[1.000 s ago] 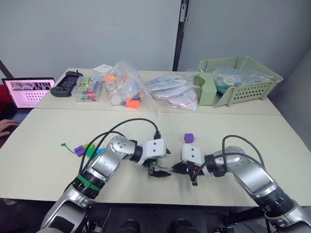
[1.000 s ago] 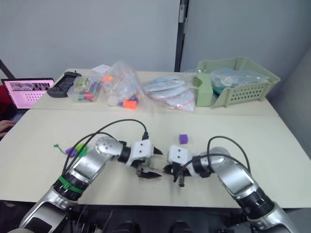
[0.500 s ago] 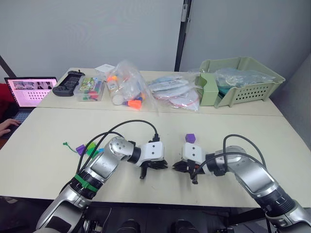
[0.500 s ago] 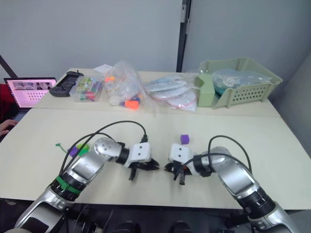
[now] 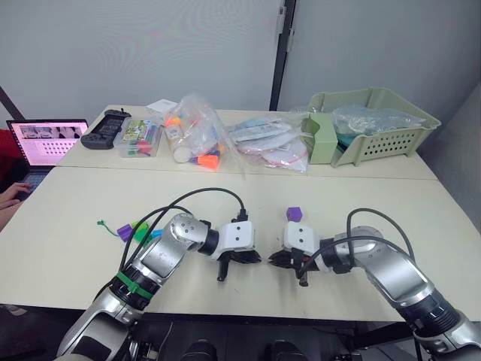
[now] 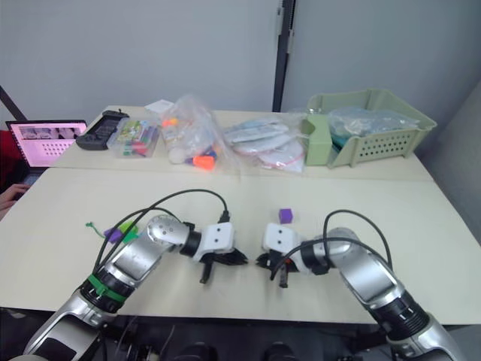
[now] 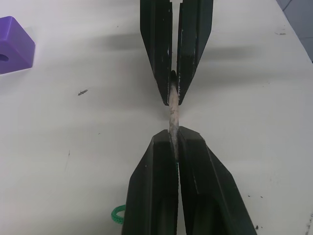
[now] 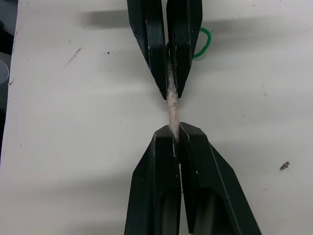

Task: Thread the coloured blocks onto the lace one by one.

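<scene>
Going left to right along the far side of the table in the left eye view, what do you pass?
Laptop → black controller → clear box of coloured pieces → plastic bag of orange pieces → flat clear packets → green basket.
</scene>
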